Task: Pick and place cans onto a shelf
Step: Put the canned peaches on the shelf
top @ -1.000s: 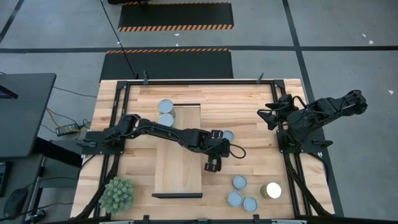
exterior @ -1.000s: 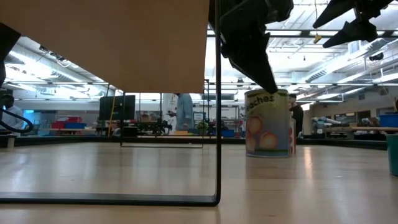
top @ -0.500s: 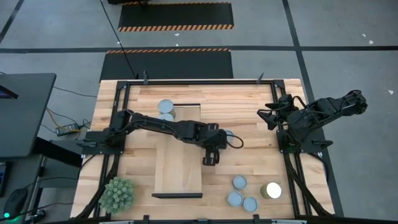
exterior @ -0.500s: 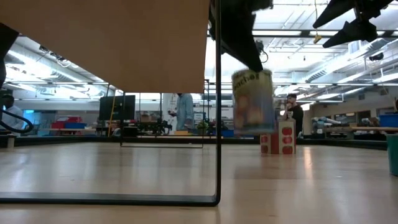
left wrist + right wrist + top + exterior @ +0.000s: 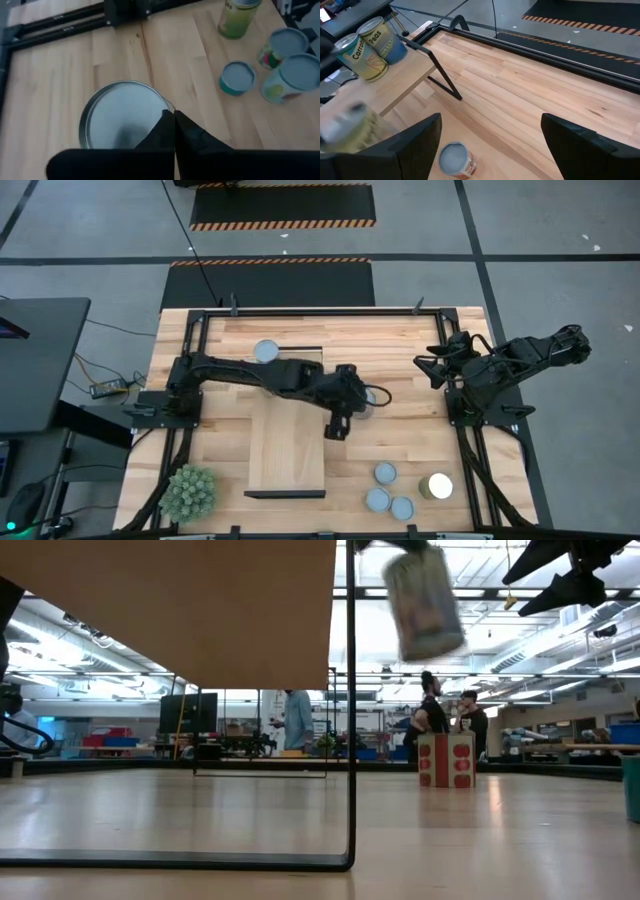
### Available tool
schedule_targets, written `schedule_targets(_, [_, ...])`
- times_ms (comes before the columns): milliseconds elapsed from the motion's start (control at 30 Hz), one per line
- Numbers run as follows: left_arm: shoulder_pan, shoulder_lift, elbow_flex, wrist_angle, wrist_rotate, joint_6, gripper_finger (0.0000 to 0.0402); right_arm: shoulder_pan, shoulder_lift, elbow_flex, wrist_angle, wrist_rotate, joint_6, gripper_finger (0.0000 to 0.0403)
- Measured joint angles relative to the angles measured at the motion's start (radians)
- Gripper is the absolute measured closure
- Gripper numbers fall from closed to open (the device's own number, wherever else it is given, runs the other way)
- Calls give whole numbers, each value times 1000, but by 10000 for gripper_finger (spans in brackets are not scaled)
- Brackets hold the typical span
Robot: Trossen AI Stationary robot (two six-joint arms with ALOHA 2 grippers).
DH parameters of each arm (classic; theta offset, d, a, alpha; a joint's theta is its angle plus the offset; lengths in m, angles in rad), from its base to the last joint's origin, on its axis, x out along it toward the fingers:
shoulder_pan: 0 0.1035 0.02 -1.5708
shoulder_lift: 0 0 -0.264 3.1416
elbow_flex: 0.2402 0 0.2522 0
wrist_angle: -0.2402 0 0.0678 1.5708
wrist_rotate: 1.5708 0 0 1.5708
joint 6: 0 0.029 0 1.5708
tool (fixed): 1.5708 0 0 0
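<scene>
Left claw [image 5: 340,423]: closed on the rim of a lifted can [image 5: 125,122], just off the shelf's 3 o'clock edge; the arm hides most of the can from above.
Lifted can: blurred in the low view, clear of the counter [image 5: 400,350].
Shelf [image 5: 285,435]: two cans [image 5: 370,42] stand at its 12 o'clock end; the arm hides one from above.
Loose cans [image 5: 400,490]: four clustered at 5 o'clock.
Right claw [image 5: 436,365]: open, empty, parked at 3 o'clock.
</scene>
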Motion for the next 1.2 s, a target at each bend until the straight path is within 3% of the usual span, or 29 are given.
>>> schedule_targets(167, [-24,-33,82,-177,-8,35,401,0,0,0,4,-1,5,54])
schedule_targets(467, [-102,-143,83,-376,-43,7,401,0,0,0,13,-1,7,54])
schedule_targets(967, [-224,-234,83,-619,-94,-486,401,0,23,0,49,-2,12,54])
schedule_targets(1200, [-277,-233,83,-695,-210,-828,401,0,38,0,69,-26,28,54])
